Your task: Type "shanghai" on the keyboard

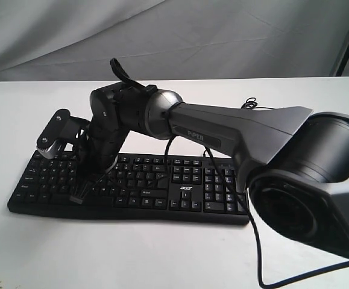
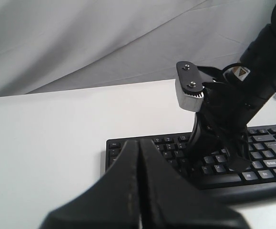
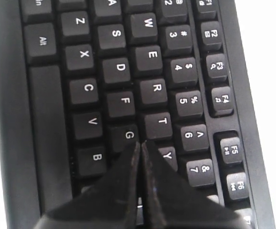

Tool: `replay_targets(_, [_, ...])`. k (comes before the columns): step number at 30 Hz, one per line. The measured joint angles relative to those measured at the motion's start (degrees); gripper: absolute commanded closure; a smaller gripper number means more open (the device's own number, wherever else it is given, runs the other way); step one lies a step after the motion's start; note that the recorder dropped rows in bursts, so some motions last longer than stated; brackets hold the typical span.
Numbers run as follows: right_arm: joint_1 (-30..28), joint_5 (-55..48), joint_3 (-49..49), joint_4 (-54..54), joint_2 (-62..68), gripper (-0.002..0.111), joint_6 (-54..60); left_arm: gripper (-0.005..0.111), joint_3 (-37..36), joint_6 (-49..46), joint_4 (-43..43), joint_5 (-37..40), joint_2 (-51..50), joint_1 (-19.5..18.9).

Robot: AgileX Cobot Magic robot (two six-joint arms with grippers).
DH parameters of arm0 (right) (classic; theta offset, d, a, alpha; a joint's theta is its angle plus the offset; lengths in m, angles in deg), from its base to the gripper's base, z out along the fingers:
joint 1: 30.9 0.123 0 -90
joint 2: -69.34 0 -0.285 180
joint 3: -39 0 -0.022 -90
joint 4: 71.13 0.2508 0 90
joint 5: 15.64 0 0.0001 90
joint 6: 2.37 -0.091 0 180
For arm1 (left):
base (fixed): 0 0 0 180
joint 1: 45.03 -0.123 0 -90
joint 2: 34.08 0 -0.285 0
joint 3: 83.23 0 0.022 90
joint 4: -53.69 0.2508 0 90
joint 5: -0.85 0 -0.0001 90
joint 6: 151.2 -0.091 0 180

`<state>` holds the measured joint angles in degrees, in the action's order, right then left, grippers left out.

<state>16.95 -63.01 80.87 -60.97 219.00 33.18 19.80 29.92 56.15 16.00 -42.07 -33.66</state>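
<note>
The black keyboard lies flat on the white table, with its "acer" logo beside the number pad. My right gripper reaches across to the keyboard's left half and points down at the letter keys. In the right wrist view the right gripper is shut, its tips at the G key, between G and Y; whether they touch a key I cannot tell. My left gripper is shut and empty, held in front of the keyboard's left end. The left gripper does not show in the exterior view.
The white table extends on all sides of the keyboard, with a grey cloth backdrop behind. A thin black cable curls behind the keyboard. The right arm's large base and its cable fill the near right.
</note>
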Motion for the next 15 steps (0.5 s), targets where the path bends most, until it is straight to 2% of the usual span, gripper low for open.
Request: replay_targets(15, [0.0,0.99,0.0,0.23,0.48,0.108,0.0,0.107,0.0,0.0,0.0,0.0,0.0,0.0])
